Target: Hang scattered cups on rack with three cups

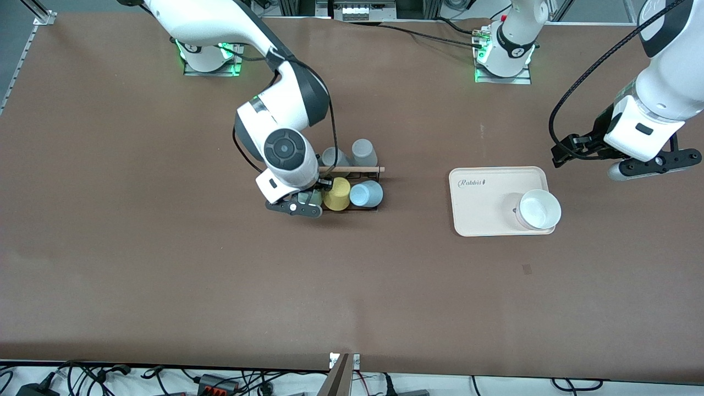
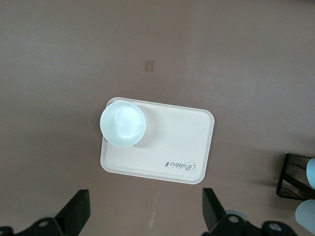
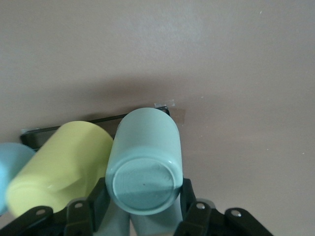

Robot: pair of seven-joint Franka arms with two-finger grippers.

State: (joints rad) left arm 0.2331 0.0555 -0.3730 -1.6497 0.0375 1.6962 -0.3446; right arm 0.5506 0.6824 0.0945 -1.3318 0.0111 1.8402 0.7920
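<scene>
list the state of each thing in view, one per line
mint cup: upside down, gripped by right hand at the rack
yellow cup: hung
blue cup: hung
grey cups: hung
bowl: upright on tray
left hand: open above the tray

We see the rack (image 1: pixel 352 181) crowded: yellow cup (image 1: pixel 336 193), blue cup (image 1: pixel 366 193) and two grey cups (image 1: pixel 363 152) pack its pegs, with the right hand (image 1: pixel 302 204) pressed alongside the yellow cup. Open bench (image 1: pixel 220 286) lies nearer the front camera.

Mint green cup (image 3: pixel 147 162), yellow cup (image 1: pixel 336 193), light blue cup (image 1: pixel 367 193), two grey cups (image 1: pixel 363 152), black rack (image 1: pixel 360 175), pinkish-beige tray (image 1: pixel 484 212), brown table (image 1: pixel 165 264).
</scene>
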